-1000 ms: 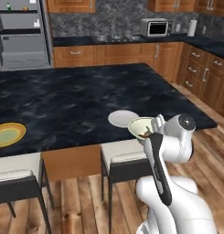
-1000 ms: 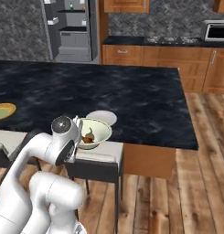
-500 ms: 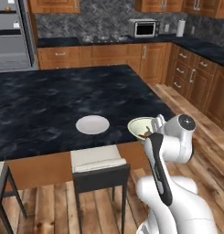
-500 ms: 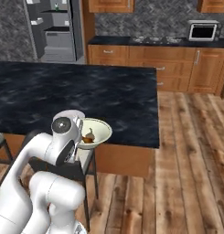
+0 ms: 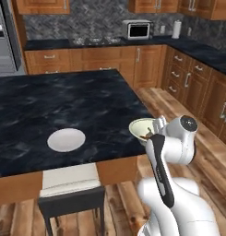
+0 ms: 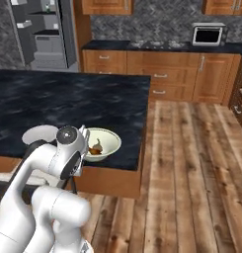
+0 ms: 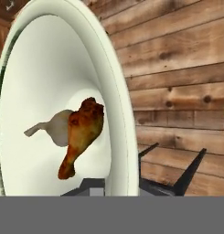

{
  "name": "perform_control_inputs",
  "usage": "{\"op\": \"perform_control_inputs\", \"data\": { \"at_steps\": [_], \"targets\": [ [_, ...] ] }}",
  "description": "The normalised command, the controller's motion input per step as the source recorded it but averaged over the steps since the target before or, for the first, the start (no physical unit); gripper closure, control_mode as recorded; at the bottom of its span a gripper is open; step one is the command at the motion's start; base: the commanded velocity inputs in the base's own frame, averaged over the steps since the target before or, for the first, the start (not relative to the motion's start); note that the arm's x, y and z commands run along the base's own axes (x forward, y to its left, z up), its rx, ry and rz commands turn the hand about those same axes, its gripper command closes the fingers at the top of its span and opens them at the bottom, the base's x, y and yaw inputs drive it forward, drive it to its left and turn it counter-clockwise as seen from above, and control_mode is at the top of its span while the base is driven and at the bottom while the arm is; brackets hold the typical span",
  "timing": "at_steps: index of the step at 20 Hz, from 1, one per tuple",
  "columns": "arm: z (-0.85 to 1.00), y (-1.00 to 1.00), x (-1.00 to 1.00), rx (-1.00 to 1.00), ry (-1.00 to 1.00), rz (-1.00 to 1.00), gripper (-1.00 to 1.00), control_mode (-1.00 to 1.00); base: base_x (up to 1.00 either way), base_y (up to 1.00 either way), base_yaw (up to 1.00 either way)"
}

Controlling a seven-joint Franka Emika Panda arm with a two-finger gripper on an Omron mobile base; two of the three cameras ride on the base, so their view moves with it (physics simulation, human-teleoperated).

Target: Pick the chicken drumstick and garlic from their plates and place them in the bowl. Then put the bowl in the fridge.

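Clamped on the rim of the bowl (image 5: 143, 129), the claw (image 5: 156, 124) holds it off the counter's (image 5: 63, 101) near corner in the left base view; a white plate (image 5: 66, 139) lies on the counter, a stool (image 5: 70, 191) below. Right base view: bowl (image 6: 103, 143) contains the drumstick (image 6: 94, 151), and the fridge (image 6: 43, 34) stands open far left. Hand view: drumstick (image 7: 81, 135) rests against the garlic (image 7: 56, 128) inside the bowl (image 7: 49, 91), above wood floor (image 7: 177, 82).
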Motion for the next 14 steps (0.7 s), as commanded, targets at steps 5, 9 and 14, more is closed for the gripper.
{"op": "perform_control_inputs", "data": {
  "at_steps": [5, 9, 14],
  "targets": [
    [0.00, 0.00, 0.00, 0.00, 0.00, 0.00, 1.00, 1.00, 0.48, -0.66, 0.00],
    [0.00, 0.00, 0.00, 0.00, 0.00, 0.00, 1.00, 1.00, 0.38, -0.70, 0.00],
    [0.00, 0.00, 0.00, 0.00, 0.00, 0.00, 1.00, 1.00, 0.26, -0.75, 0.00]
  ]
}}
